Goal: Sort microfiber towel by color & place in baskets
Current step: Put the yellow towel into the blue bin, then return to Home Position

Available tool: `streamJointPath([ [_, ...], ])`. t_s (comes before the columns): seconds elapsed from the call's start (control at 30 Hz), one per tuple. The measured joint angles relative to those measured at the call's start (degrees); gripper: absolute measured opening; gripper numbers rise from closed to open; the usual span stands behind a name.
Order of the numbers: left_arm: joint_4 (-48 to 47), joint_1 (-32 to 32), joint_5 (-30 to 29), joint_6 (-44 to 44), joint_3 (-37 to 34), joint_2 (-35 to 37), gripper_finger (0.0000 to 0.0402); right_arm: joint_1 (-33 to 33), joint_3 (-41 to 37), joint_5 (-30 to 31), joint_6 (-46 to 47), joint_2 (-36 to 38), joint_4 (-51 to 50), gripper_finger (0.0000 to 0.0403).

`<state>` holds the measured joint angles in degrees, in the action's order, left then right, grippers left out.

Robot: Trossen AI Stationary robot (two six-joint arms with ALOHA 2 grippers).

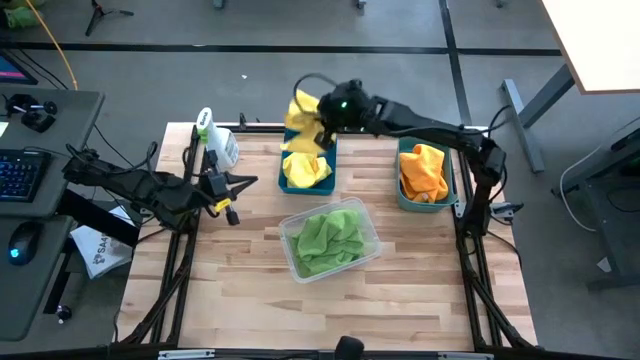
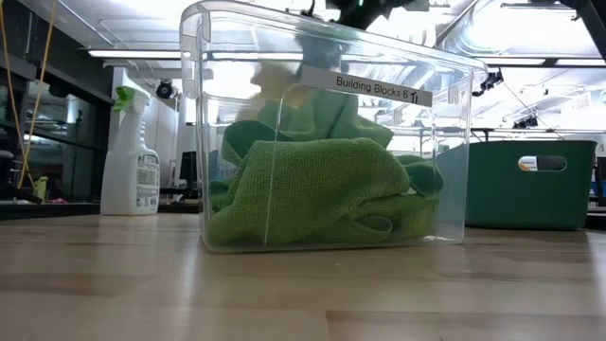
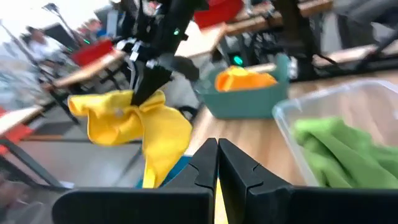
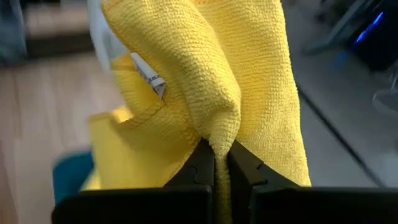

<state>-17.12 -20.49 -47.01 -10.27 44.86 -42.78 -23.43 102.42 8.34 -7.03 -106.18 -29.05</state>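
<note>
- The yellow towel (image 4: 205, 81) hung pinched in the right gripper (image 4: 216, 163), above the far end of the blue basket (image 1: 327, 178).
- Step in hand, I judged: dropping it there; next, lower and release.
- Blue basket held yellow cloth, teal basket (image 1: 403, 195) orange towels (image 1: 424, 172), clear basket (image 1: 372, 232) green towels (image 1: 328, 240).
- Left gripper (image 3: 217, 163) waited with fingers together by the spray bottle (image 1: 216, 140).

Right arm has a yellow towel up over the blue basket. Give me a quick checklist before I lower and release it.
1. Right end effector shut on the yellow towel: ok.
2. Towel hanging over the blue basket, at its far end: ok.
3. Blue basket already holds yellow towels, colour matches: ok.
4. Towel will clear the basket rim: cannot tell.
5. Left end effector shut, waiting left of the baskets, beside the spray bottle: ok.
</note>
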Motion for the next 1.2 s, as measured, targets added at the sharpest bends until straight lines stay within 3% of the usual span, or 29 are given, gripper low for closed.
streamJointPath([
  [0.23,-5.86,-0.02,3.43,6.78,0.0,-0.04,0.0001,-0.89,-11.39,0.77,2.05,-0.8,3.97,0.0001],
  [0.43,-5.73,0.0,3.42,6.74,0.0,-0.04,0.0001,-0.8,-15.09,-5.98,5.58,-0.69,15.52,0.0023],
  [0.63,-5.72,0.0,3.41,8.14,0.0,-0.04,0.0001,-0.41,-16.34,-4.83,8.31,-0.71,15.89,0.0049],
  [0.77,-5.59,0.0,3.42,8.14,0.0,-0.04,0.0001,-0.49,-16.36,-4.44,10.47,-0.71,17.97,0.0092],
  [1.03,-5.35,0.0,3.41,8.48,0.0,-0.04,0.0001,-0.41,-16.27,-2.84,8.45,-0.71,20.73,0.0226],
  [1.2,-5.78,0.0,3.4,8.57,0.0,-0.04,0.0001,-0.43,-16.27,-2.86,4.34,-0.57,20.64,0.0274],
])
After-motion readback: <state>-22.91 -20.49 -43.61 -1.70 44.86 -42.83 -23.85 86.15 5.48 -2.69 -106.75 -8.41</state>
